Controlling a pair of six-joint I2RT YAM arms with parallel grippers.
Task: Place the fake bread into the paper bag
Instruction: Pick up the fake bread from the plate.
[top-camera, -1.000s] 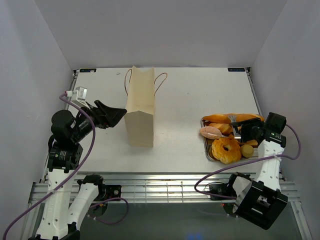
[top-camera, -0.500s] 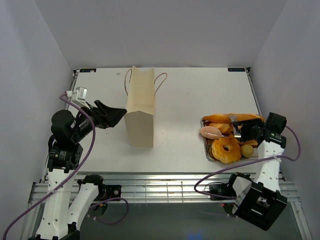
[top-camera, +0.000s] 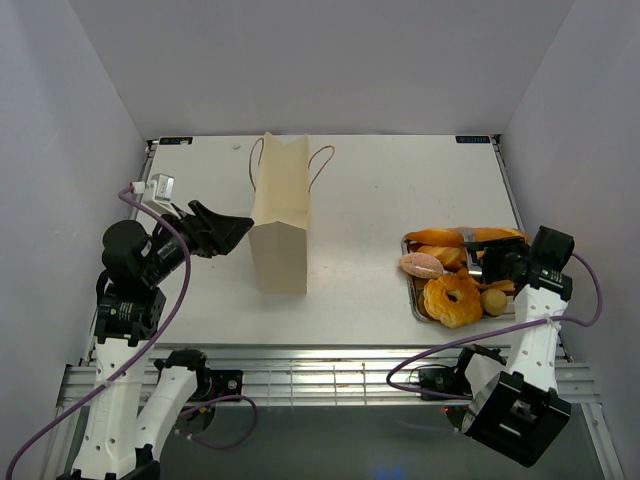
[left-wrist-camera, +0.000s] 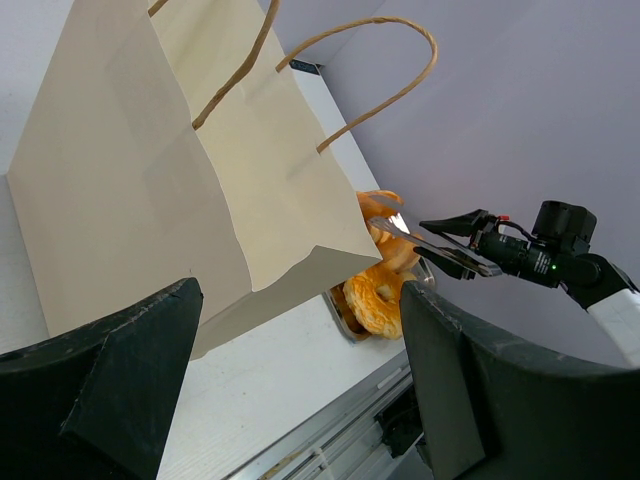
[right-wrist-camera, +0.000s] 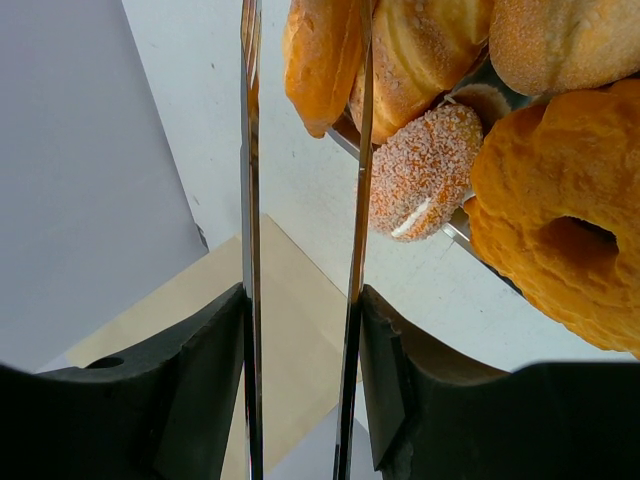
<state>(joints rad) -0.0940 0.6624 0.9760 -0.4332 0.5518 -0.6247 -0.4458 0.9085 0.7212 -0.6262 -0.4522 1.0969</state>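
The tan paper bag (top-camera: 279, 225) stands upright left of centre, open at the top; it fills the left wrist view (left-wrist-camera: 150, 170). My left gripper (top-camera: 235, 228) is open and empty just left of the bag. The fake bread lies in a silver tray (top-camera: 412, 295) on the right: a baguette (top-camera: 465, 237), a pinkish bun (top-camera: 421, 265) and a ring bun (top-camera: 452, 299). My right gripper (top-camera: 490, 265) is shut on metal tongs (right-wrist-camera: 355, 150). The tong arms stand apart over the baguette's end (right-wrist-camera: 320, 50), beside the pinkish bun (right-wrist-camera: 425, 170) and the ring bun (right-wrist-camera: 560, 210).
A ridged pastry (right-wrist-camera: 420, 50) and a small round bun (top-camera: 494, 300) also lie in the tray. White walls close in the table on three sides. A metal rail (top-camera: 330, 375) runs along the near edge.
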